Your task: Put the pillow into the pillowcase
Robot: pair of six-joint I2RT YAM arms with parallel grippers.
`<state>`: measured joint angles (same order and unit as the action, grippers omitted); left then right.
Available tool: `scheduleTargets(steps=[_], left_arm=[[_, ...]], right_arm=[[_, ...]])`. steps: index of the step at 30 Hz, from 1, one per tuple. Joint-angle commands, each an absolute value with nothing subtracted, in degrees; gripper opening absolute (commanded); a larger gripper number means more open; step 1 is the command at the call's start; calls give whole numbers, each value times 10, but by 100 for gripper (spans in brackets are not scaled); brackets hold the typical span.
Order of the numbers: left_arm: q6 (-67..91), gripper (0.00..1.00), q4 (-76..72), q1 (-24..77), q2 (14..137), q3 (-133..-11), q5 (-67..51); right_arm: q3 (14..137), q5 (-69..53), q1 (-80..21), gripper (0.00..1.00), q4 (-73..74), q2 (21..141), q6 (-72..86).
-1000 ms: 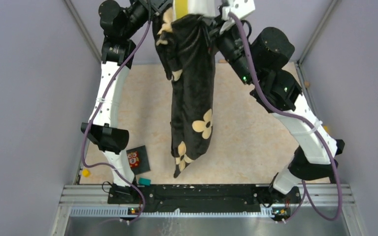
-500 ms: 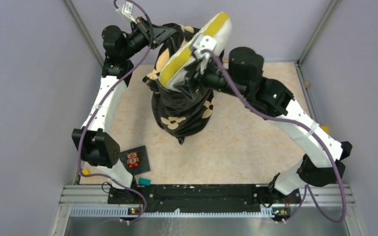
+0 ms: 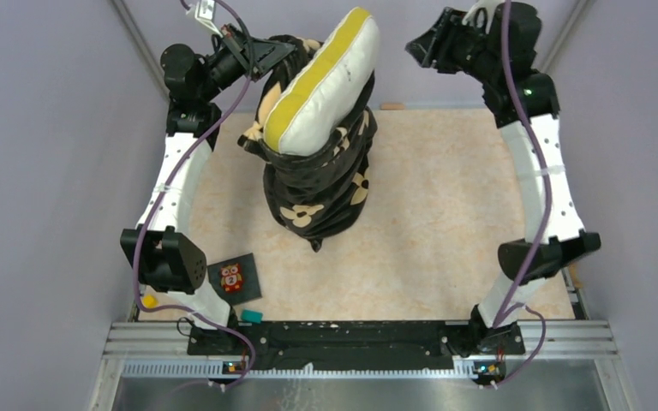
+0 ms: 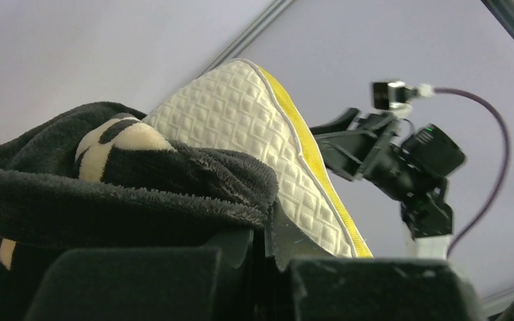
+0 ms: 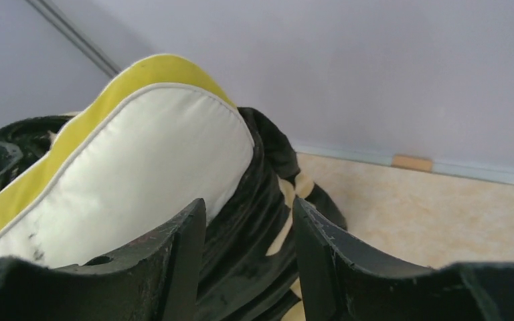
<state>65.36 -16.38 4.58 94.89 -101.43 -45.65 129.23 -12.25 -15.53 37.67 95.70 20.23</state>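
**Item 1, the pillow** (image 3: 321, 81): a soft rectangular cushion. One face is white with diamond quilting, the other is smooth white, and a yellow band runs along the edge. Its upper half stands tilted out of the sack, just right of the left jaws and well apart from the right jaws.

**Item 2, the pillowcase** (image 3: 317, 193): a black plush sack with cream flower motifs, bunched in thick folds around the pillow's lower half, over the mottled beige worktop (image 3: 445, 214).

**Item 3, left gripper** (image 3: 267, 53): jaws pinched tight on the pillowcase rim, with pile spilling over them.

**Item 4, right gripper** (image 5: 247, 221): jaws parted partway, nothing between them.

**Item 5, owl card** (image 3: 236, 278): small, dark and flat, lying far below the left jaws.

**Changes I note:**
- Half a second ago the right gripper was against the pillow's top. It now sits clear, off to the right.
- A second ago the pillowcase hung long and straight. It is now short and crumpled, with far more pillow showing.

**Unclear to me:**
- The pillow's lower half is hidden inside the fabric.
- I cannot tell whether the sack's bottom tip touches the worktop.
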Motion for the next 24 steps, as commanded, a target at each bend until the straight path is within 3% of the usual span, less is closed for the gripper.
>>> scheduleTargets(steps=[1, 19, 24], left_arm=[[660, 0, -222, 44, 937, -1051, -462], [660, 0, -216, 44, 944, -1058, -461], [666, 0, -219, 45, 947, -1058, -461]], right_arm=[[1279, -227, -161, 49, 372, 1020, 284], [1133, -159, -213, 52, 274, 993, 345], [1173, -155, -229, 52, 300, 1017, 336]])
